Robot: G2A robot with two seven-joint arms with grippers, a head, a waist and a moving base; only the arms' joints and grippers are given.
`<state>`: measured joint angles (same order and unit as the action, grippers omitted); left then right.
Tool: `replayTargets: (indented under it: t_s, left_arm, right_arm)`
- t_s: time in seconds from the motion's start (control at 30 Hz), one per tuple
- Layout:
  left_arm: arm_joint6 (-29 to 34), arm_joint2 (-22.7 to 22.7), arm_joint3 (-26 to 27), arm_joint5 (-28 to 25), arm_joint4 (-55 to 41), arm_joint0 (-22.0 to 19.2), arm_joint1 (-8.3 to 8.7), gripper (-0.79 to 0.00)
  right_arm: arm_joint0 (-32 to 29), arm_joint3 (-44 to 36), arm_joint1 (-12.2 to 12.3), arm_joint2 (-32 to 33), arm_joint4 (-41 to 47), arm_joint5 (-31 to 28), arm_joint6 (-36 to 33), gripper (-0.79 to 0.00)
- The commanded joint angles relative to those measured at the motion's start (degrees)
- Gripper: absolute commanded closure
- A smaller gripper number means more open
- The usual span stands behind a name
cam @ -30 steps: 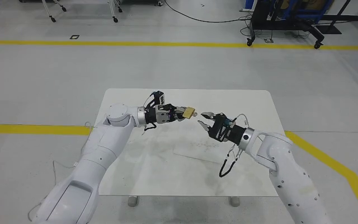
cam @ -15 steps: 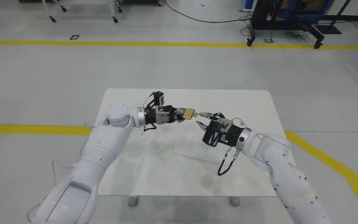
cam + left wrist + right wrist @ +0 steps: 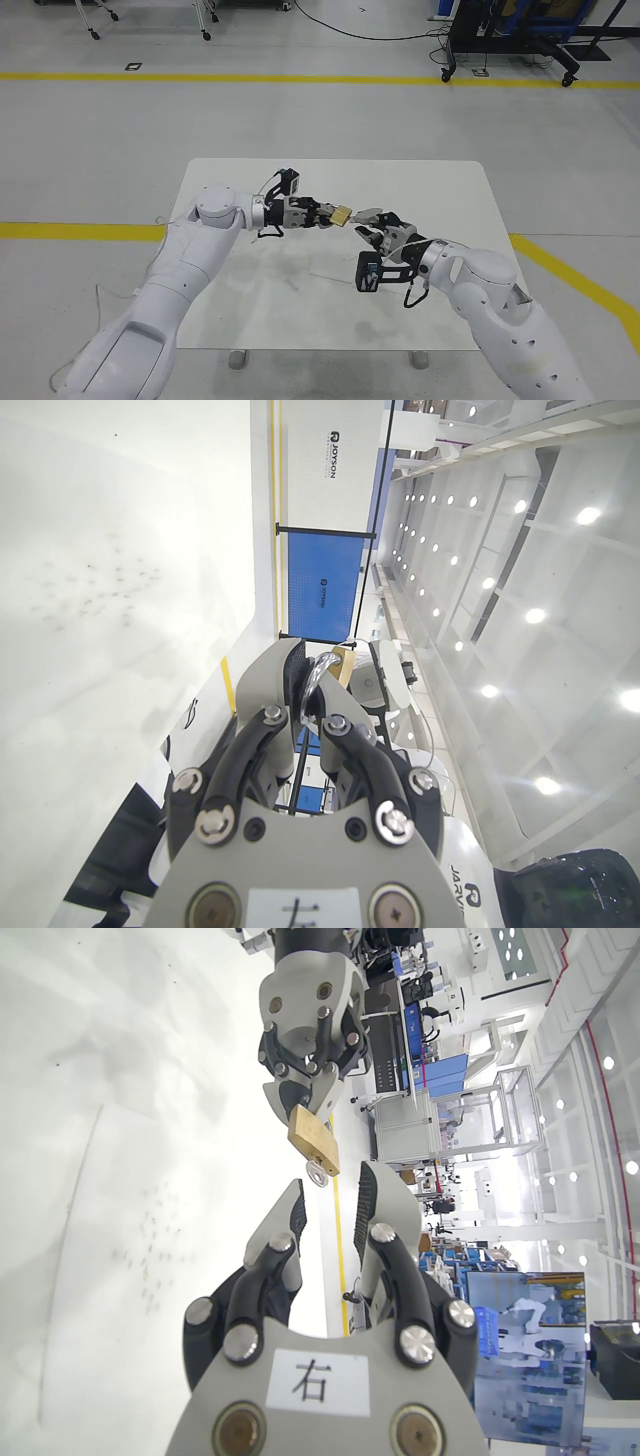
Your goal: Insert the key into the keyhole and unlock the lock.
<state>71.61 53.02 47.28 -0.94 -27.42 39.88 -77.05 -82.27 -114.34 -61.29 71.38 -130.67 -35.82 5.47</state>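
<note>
The right gripper (image 3: 334, 1182) is partly open with nothing in it, both ribbed fingers (image 3: 299, 1208) spread apart and pointing straight at the lock's underside. The key (image 3: 317, 1174) sits just ahead of those fingertips, roughly in line with the gap between them and a bit closer to one finger. As far as we can see, neither pad touches it. Its round silvery head pokes out of the bottom face of the brass lock (image 3: 311, 1137), so the blade looks to be seated in the keyhole already.

The left gripper (image 3: 312, 680) is clamped down on the lock's steel shackle (image 3: 320, 662), and the brass body hangs out past its fingertips toward the other arm. From the left wrist view we mostly get the shackle loop pinched between the two pads, with a sliver of brass beyond it. We honestly can't tell whether the shackle has popped free of the body or is still latched.

From above, the two grippers meet nose to nose over the middle of the white table (image 3: 280, 300), toward its far side. The lock is held up in the air between them, off the tabletop. The table surface has scuffs and small dark specks.
</note>
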Motion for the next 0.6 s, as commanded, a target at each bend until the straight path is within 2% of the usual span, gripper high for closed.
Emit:
replayTargets:
  t_s: [0.0, 0.13, 0.3, 0.43, 0.57]
  left_arm:
    - [0.2, -0.2, -0.1, 0.0, 0.2, -0.1, -0.05, 0.000]
    - [0.4, -0.6, -0.3, 0.1, 0.6, -0.2, -0.16, 0.000]
    - [0.7, -0.6, -0.6, 0.0, 0.5, -0.4, -0.21, 0.000]
    - [0.9, -0.6, -0.6, -0.3, 0.4, -0.4, -0.23, 0.000]
    - [1.0, -0.7, -0.7, -0.2, 0.5, -0.4, -0.26, 0.000]
  right_arm:
    - [0.2, 0.3, 0.0, -0.4, -0.4, 0.1, -0.2, -0.299]
    - [0.9, 1.0, -0.1, -1.5, -0.5, -0.1, -0.8, -0.289]
    - [1.8, 2.0, -0.2, -2.5, -0.3, -0.1, -1.1, -0.154]
    - [2.5, 3.0, -0.3, -3.0, -0.6, -0.2, -1.9, -0.126]
    - [3.0, 3.6, -0.3, -3.2, -0.4, -0.2, -2.3, -0.062]
